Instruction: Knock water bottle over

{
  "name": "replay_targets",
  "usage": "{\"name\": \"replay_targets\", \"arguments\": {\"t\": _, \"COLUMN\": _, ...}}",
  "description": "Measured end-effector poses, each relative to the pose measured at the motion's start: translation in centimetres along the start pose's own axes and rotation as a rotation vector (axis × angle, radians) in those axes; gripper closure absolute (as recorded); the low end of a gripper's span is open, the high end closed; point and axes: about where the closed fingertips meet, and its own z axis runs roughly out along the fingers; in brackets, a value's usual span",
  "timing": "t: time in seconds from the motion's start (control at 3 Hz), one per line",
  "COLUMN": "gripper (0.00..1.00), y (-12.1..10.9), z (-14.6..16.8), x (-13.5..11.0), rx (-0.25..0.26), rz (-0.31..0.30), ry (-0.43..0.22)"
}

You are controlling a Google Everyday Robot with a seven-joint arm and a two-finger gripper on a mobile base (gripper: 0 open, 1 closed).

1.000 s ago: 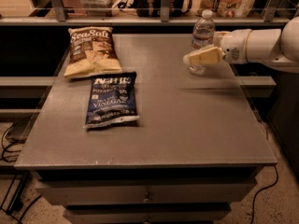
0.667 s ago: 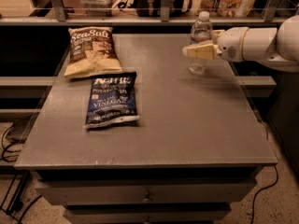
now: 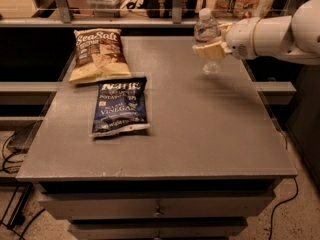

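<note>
Spanning the view, a flat matte grey table (image 3: 200,129) carries a smooth white rounded arm (image 3: 280,31) over its right edge, two crinkly chip bags, blue Kettle (image 3: 120,106) and yellow Sea Salt (image 3: 99,54), toward the left edge. The clear ribbed water bottle (image 3: 206,31) stands upright near the far right corner. The gripper (image 3: 209,39) grips it, beige fingers (image 3: 210,50) closed on it, the near one crossing its body.

Water bottle (image 3: 205,30): clear, white cap, upright, far right of table (image 3: 210,134); claw (image 3: 201,50) crossing its middle.
</note>
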Motion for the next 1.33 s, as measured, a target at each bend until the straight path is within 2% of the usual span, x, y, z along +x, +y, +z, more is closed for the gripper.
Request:
{"name": "replay_targets", "arguments": {"t": 0.33, "gripper": 1.00, "y": 2.5, "z": 0.1, "x": -0.8, "rx": -0.038, "rz": -0.172, "ry": 0.159}}
{"name": "replay_targets", "arguments": {"t": 0.67, "gripper": 1.00, "y": 5.0, "z": 0.5, "x": -0.4, "rx": -0.111, "rz": -0.339, "ry": 0.340}}
{"name": "replay_targets", "arguments": {"t": 1.0, "gripper": 1.00, "y": 6.3, "z": 0.6, "x": 1.3, "rx": -0.203, "rz": -0.439, "ry": 0.494}}
{"name": "replay_targets", "arguments": {"t": 1.33, "gripper": 0.83, "y": 7.4, "z": 0.4, "x": 3.6, "rx": -0.294, "rz": -0.505, "ry": 0.635}}
